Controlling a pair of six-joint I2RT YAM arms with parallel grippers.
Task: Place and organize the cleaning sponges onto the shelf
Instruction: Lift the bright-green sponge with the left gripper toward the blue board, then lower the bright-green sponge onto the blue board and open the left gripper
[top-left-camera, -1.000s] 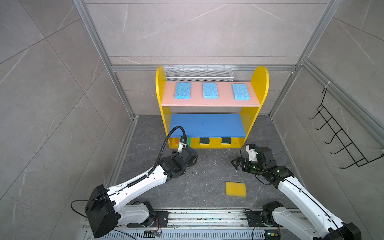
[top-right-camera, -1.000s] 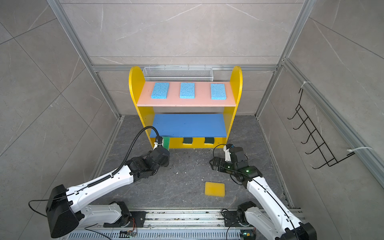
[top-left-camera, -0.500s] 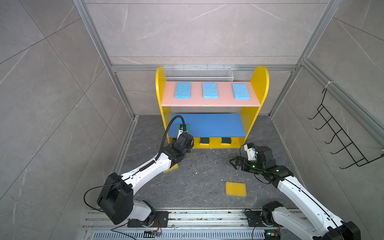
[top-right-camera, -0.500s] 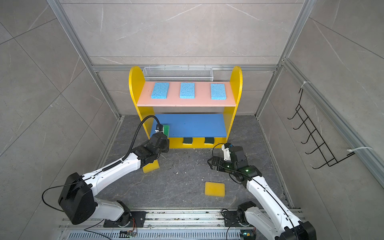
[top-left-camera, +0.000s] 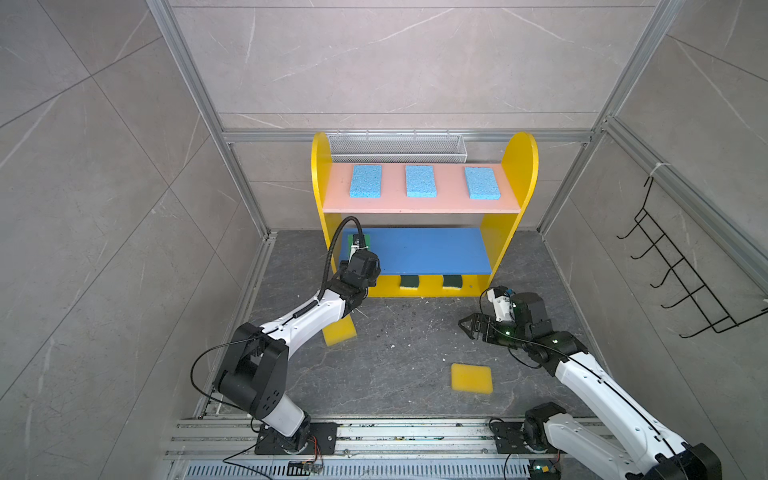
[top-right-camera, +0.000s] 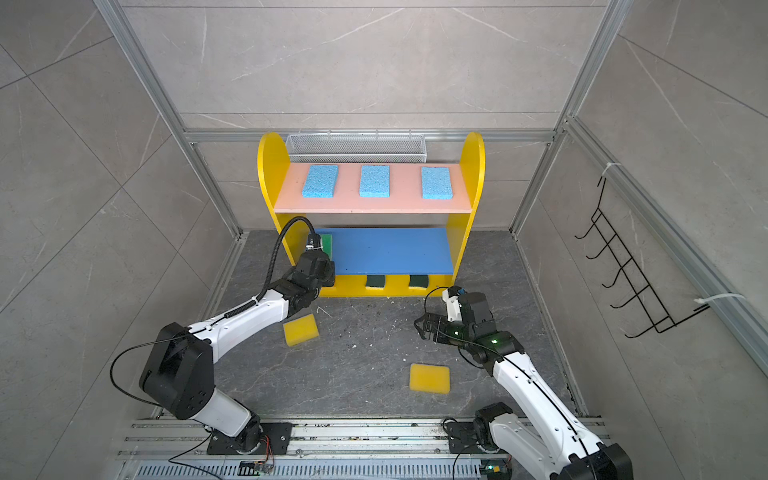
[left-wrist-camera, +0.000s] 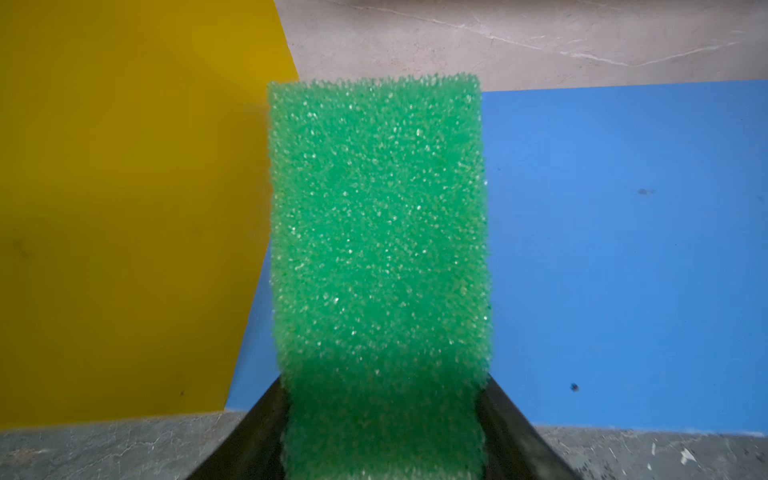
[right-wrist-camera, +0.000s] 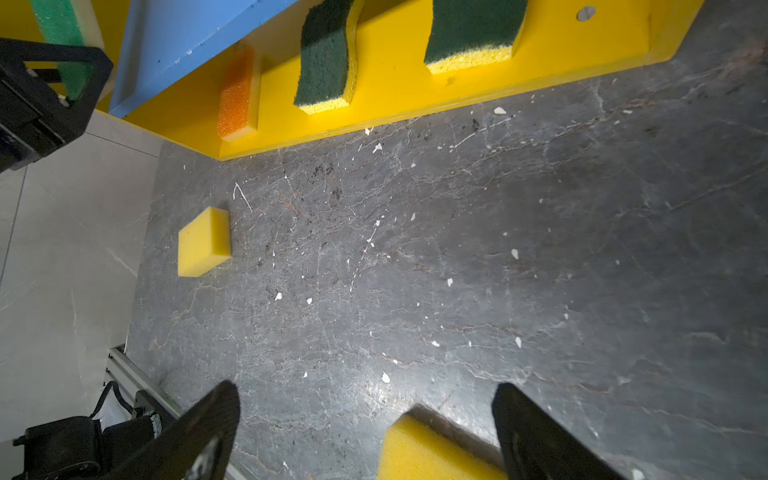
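Reaches low on the left, left claw (left-wrist-camera: 382, 419) clamped wide on the green sponge (left-wrist-camera: 378, 232) jutting ahead of it over the blue board (left-wrist-camera: 623, 249) of the shelf (top-left-camera: 515, 174). Hides those tips behind the wrist (top-left-camera: 363, 266) in both top views. Hovers bent-elbowed on the right, right claw (right-wrist-camera: 368, 395) spread wide, a yellow sponge (right-wrist-camera: 419, 453) below it on the desk (right-wrist-camera: 457, 249), cut off in the wrist view.
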